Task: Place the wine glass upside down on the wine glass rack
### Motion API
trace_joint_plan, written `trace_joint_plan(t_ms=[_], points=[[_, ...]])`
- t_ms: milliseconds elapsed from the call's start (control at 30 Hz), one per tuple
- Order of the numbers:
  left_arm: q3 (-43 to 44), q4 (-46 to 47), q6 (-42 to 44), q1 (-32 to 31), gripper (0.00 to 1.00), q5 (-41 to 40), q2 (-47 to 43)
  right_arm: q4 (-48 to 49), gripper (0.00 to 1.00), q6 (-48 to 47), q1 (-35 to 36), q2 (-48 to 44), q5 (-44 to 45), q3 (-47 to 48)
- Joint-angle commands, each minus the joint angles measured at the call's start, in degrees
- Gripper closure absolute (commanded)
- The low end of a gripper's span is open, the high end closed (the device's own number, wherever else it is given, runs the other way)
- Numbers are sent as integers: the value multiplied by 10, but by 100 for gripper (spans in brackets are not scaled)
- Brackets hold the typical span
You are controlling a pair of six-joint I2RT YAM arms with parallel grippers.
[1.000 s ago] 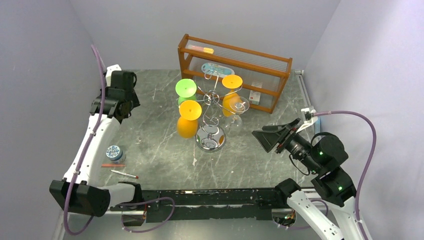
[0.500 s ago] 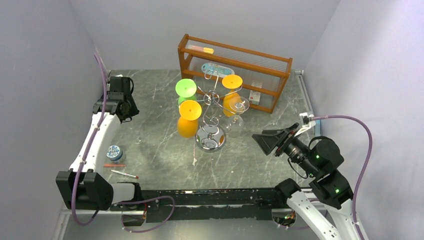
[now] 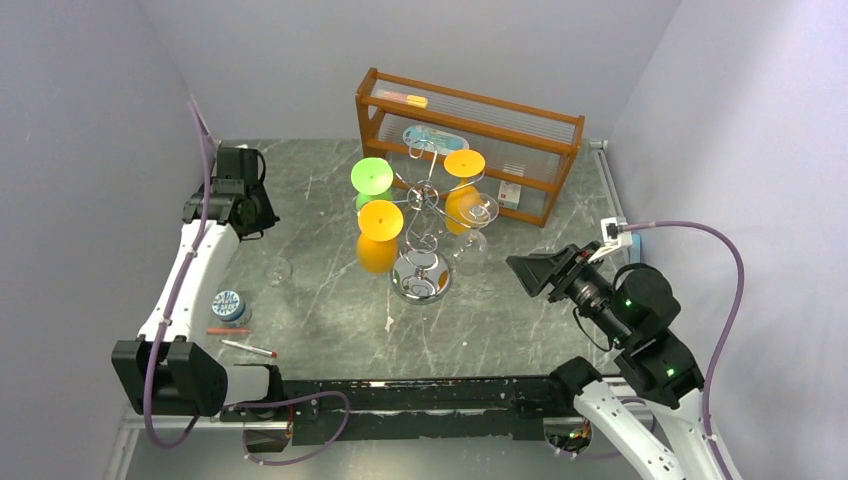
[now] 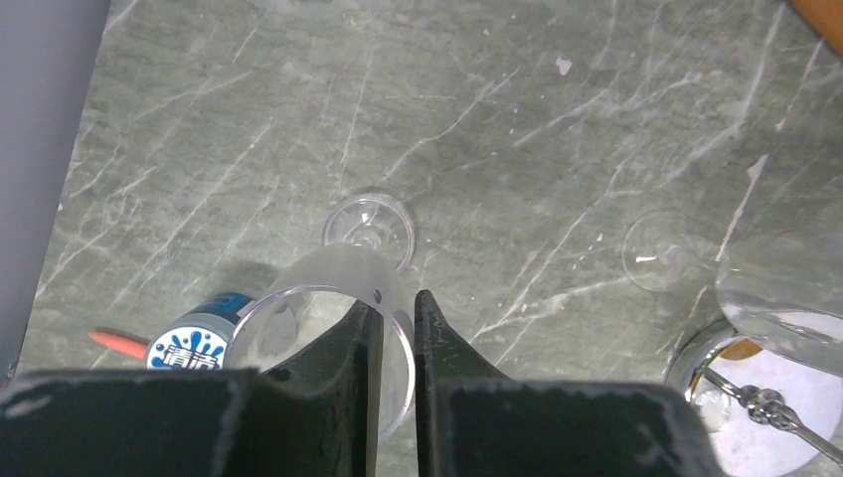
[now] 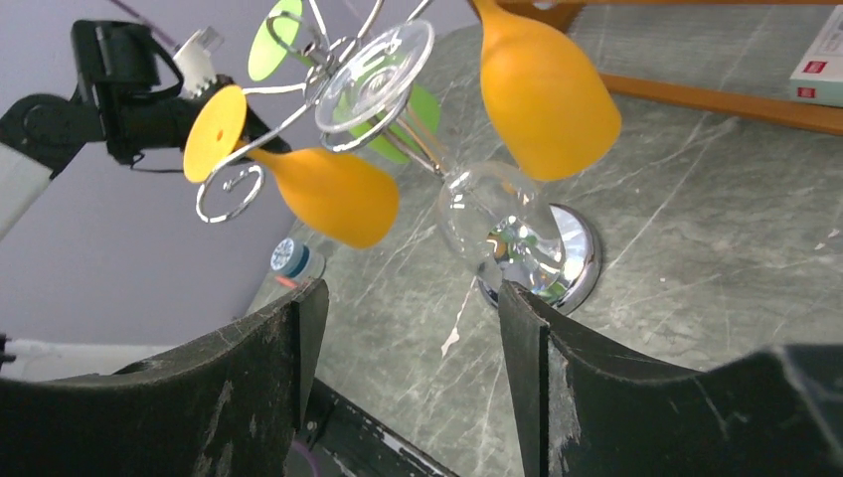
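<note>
We judge the weak point to be the grip itself. The left pincer (image 4: 396, 304) is clenched on the thin wall of the wine glass (image 4: 316, 298) at the rim. One finger looks to sit inside the bowl and the other outside. A pinch on smooth, clear glass offers little hold, so the glass may slip, swing about the pinch, or crack if squeezed harder.

The glass stands mouth up under the wrist, foot lowest, over the left part of the table (image 3: 330, 320) and well apart from the wine glass rack (image 3: 421, 240). We cannot tell whether the foot touches the table. The glass must be turned over before it can hang, and that turn is where a rim grip is likeliest to let go.

The rack is crowded. Two orange glasses (image 3: 379, 240), a green glass (image 3: 370, 178) and a clear hanging glass (image 3: 478, 212) already occupy scroll arms, and we cannot make out which arm is free. Coming in too low or off line could strike a hanging bowl, or nudge the light wire stand on its round base.

The right pincer (image 3: 530, 272) is spread wide and empty, facing the rack from nearby. It could be in the way if both arms close on the stand together.
</note>
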Motion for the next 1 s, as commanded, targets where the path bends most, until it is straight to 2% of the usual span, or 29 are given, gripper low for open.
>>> trace_joint_plan(t_ms=[0, 167, 300, 467, 667, 833, 900, 967], points=[[60, -28, 13, 5, 95, 17, -26, -5, 33, 21, 1, 7, 55, 33], [166, -81, 17, 6, 95, 17, -46, 12, 34, 32, 1, 15, 56, 64], [243, -110, 6, 5, 95, 46, -70, 30, 34, 37, 1, 26, 44, 95], [305, -106, -27, 5, 95, 97, -118, 104, 34, 42, 1, 47, -16, 117], [349, -15, -104, 6, 95, 166, -166, 194, 34, 60, 2, 127, -105, 163], [420, 29, -159, 6, 95, 236, -148, 271, 33, 97, 1, 197, -181, 210], [419, 63, -190, 6, 95, 281, -148, 294, 33, 119, 2, 222, -197, 224], [388, 137, -236, 5, 95, 320, -161, 320, 32, 153, 1, 244, -203, 231]])
